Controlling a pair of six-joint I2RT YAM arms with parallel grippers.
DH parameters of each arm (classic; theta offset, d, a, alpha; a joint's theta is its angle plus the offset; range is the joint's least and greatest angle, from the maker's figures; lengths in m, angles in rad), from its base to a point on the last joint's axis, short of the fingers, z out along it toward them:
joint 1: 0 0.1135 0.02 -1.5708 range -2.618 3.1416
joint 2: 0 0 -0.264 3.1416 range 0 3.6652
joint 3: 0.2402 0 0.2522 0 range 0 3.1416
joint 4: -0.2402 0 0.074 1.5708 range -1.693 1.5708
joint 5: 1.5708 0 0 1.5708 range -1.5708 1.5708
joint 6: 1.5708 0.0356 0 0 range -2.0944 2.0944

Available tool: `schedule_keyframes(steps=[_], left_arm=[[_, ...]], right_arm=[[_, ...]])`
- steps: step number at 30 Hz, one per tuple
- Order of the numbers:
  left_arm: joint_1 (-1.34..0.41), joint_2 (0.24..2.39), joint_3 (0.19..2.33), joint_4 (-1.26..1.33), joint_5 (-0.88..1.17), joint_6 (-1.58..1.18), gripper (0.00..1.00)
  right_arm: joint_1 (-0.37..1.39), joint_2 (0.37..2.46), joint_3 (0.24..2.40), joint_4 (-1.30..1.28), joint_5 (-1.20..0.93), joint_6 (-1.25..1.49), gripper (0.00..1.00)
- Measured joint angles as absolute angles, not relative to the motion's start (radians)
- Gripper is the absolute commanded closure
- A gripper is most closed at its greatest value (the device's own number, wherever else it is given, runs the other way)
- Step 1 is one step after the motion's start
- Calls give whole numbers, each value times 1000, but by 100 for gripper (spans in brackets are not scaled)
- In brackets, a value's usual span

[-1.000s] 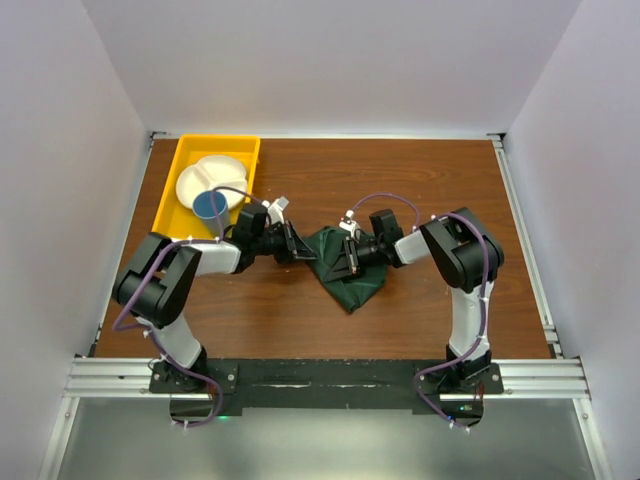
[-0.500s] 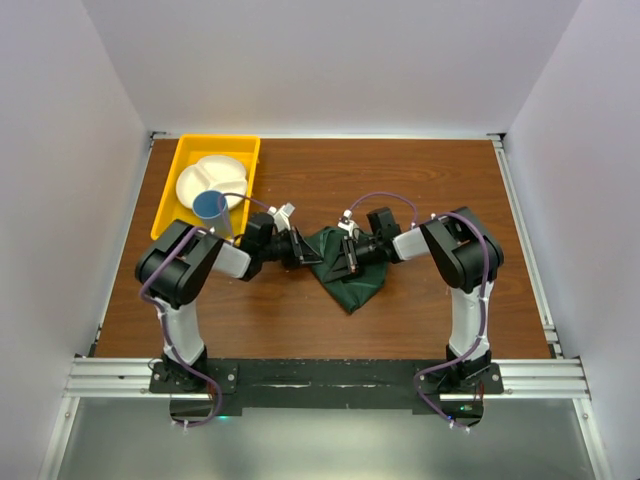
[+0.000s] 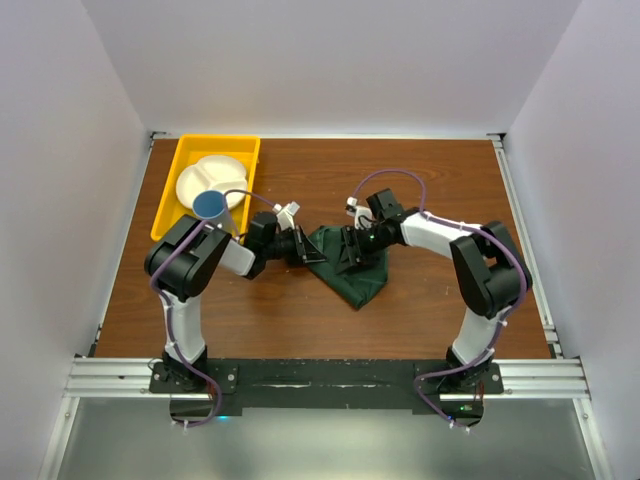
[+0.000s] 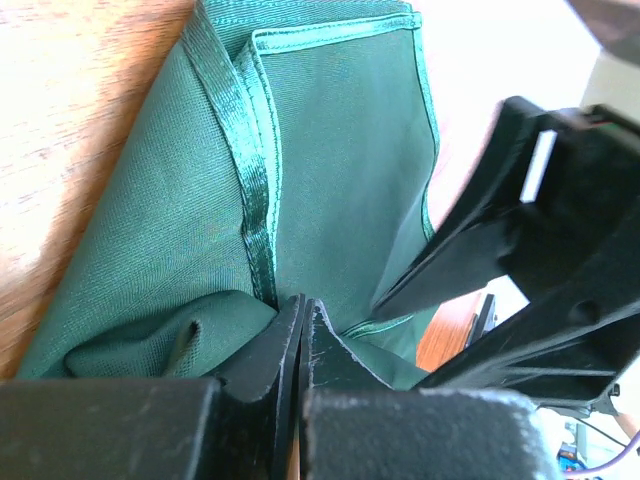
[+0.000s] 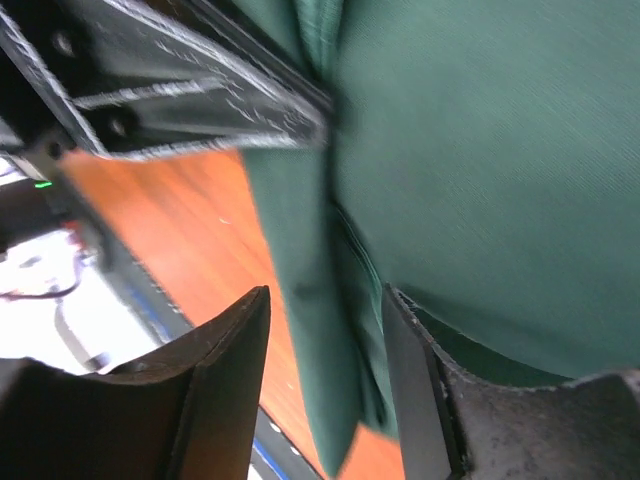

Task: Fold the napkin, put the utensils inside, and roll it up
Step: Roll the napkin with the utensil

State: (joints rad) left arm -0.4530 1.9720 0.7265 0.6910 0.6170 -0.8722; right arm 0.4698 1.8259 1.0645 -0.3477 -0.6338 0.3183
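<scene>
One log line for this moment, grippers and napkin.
left gripper: shut on napkin | right gripper: open, astride napkin fold | stage: folding

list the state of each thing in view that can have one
napkin, folded to a rough triangle, lying on the table
left gripper, shut on the napkin's left edge
right gripper, open, a napkin fold loose between its fingers
yellow tray, flat at the table's far left corner
white divided plate, lying flat in the tray
blue cup, upright in the tray
utensils, none visible
</scene>
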Motion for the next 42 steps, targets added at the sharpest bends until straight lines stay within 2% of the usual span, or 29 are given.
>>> schedule_keyframes(steps=[3,8,12,17,19,23,27,32,42], left_arm=[[-453,1973,731,684,621,-871,100],[-453,1977,755,643,627,-871,100],[-453,1978,769,614,632,-871,100],[-453,1978,780,587,634,-868,100],[-453,1978,785,577,636,-862,100],[-453,1977,802,540,639,-849,100],[-453,1975,824,488,640,-846,100],[-453,1974,854,418,643,-846,100],[-453,1974,894,322,648,-850,100]], right_arm=[[480,1772,1073,-445,-538,289,47],[553,1684,1065,-538,-428,288,55],[598,1617,962,-525,-348,327,69],[588,1621,880,-508,-266,385,77],[589,1620,881,-508,-248,391,73],[638,1598,907,-535,-148,370,50],[711,1557,990,-580,-55,309,34],[761,1568,1082,-545,-34,231,30],[854,1792,1153,-451,31,121,32]])
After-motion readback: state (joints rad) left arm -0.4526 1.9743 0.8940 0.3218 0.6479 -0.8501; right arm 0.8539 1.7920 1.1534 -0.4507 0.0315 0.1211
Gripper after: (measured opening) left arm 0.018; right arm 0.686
